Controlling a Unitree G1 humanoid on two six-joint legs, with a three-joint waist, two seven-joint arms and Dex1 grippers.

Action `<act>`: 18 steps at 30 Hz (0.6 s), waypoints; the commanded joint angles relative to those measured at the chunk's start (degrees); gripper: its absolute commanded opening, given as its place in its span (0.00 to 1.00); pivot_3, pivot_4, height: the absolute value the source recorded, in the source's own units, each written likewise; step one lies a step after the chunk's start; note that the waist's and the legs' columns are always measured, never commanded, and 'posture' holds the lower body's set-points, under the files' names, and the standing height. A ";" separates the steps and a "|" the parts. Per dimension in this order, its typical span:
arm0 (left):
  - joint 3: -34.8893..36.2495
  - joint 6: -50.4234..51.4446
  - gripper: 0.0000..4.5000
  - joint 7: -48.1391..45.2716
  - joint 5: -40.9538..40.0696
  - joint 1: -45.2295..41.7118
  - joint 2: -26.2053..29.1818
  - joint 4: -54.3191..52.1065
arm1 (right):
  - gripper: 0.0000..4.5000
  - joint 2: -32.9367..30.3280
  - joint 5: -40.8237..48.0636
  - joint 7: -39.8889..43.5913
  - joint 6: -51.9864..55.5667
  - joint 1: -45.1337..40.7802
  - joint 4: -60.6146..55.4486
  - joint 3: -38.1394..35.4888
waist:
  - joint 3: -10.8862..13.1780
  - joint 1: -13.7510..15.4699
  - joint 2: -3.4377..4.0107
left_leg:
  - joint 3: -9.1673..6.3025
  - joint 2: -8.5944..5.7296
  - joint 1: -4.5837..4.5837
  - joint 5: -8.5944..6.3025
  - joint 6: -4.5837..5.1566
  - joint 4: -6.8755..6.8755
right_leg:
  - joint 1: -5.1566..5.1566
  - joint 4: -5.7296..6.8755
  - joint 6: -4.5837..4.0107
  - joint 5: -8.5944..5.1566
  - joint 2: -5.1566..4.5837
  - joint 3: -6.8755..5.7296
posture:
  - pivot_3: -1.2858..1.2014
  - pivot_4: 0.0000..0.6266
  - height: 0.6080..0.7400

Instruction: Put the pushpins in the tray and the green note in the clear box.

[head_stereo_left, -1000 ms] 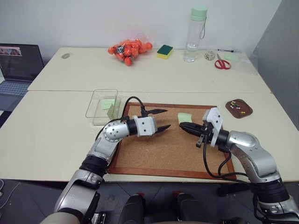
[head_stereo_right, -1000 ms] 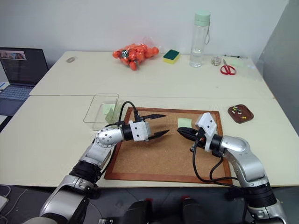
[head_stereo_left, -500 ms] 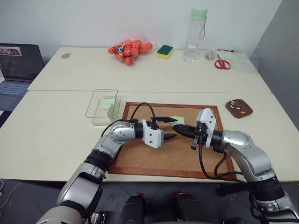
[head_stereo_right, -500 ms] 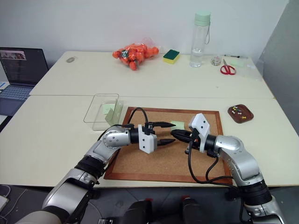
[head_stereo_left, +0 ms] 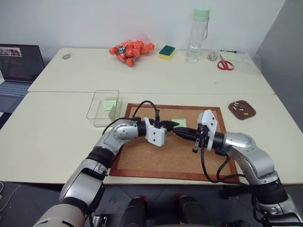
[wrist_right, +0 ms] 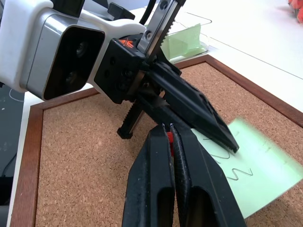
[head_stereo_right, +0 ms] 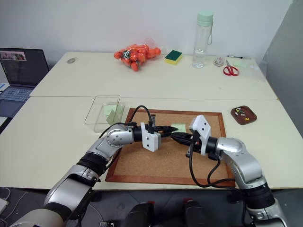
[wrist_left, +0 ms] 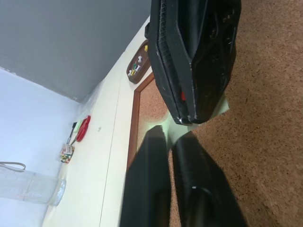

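Left end effector [head_stereo_left: 171, 125] is clenched on the near edge of the small pale green paper note [head_stereo_left: 180, 121], centre of frame, over the large wood-framed corkboard [head_stereo_left: 142, 163]. Right end effector [wrist_right: 169, 138] is pinched on a tiny red-headed pushpin [wrist_right: 169, 137], its tip almost touching the left fingers [wrist_right: 208, 124].

Note lies near the board's upper edge. Transparent low-walled plastic box [head_stereo_left: 102, 108] sits left of the board on the desk [head_stereo_left: 47, 132], with a green slip already inside. Small dark brown rounded tray [head_stereo_left: 242, 109] at right edge holds several pins.

Risks, as judged:
- If the pin is not yet free of the note, opposing pulls could tear the paper.
- End effectors crowd each other; a collision could knock the pin loose onto the cork.
- Thin-edge grip may let the note slip on the way to the box.
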 commanded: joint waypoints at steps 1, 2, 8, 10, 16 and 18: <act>-0.22 -1.14 0.00 1.09 -0.01 -1.69 -0.24 -0.43 | 0.00 0.15 1.31 -0.17 -0.09 -1.18 -2.39 -1.10 | 0.00 0.00 0.00 | 0.00 0.00 0.00 0.00 0.00 0.00 | 0.00 0.00 0.00 0.00 0.00 0.00 | 0.52 0.24 1.00; -0.23 -1.18 0.00 1.22 0.13 -1.69 -0.20 -0.46 | 0.00 0.22 1.42 -0.32 -0.04 -1.22 -2.26 -1.24 | 0.00 0.00 0.00 | 0.00 0.00 0.00 0.00 0.00 0.00 | 0.00 0.00 0.00 0.00 0.00 0.00 | 0.52 0.24 1.00; -0.24 -2.29 0.00 4.68 4.37 -1.96 0.94 -0.72 | 0.00 1.06 3.95 -2.29 2.72 -2.76 -0.28 -3.98 | 0.00 -0.02 0.00 | 0.00 0.00 0.01 0.00 0.00 0.01 | 0.00 0.01 0.00 0.00 0.00 0.00 | 0.52 0.24 1.00; -0.70 -4.29 0.00 6.92 7.69 -2.23 2.17 -0.46 | 0.00 1.70 6.47 -3.88 5.69 -4.40 0.76 -6.58 | 0.00 -0.03 0.00 | 0.00 0.00 0.01 0.00 0.00 0.02 | 0.00 0.04 -0.01 0.00 0.00 0.00 | 0.52 0.24 1.00; -1.27 -6.64 0.00 11.72 11.64 -2.80 3.84 1.05 | 0.00 2.74 11.39 -6.98 11.98 -7.65 2.15 -11.16 | 0.00 0.05 0.00 | -0.02 0.03 0.00 0.00 0.00 0.03 | 0.01 0.07 -0.02 0.01 -0.03 0.00 | 0.52 0.24 1.00; -1.40 -6.75 0.00 12.51 11.88 -2.96 3.88 1.46 | 0.00 2.64 11.60 -7.13 12.43 -7.92 2.15 -11.25 | 0.00 0.06 0.00 | -0.02 0.03 0.00 0.00 0.00 0.03 | 0.01 0.07 -0.02 0.01 -0.04 -0.01 | 0.52 0.24 1.00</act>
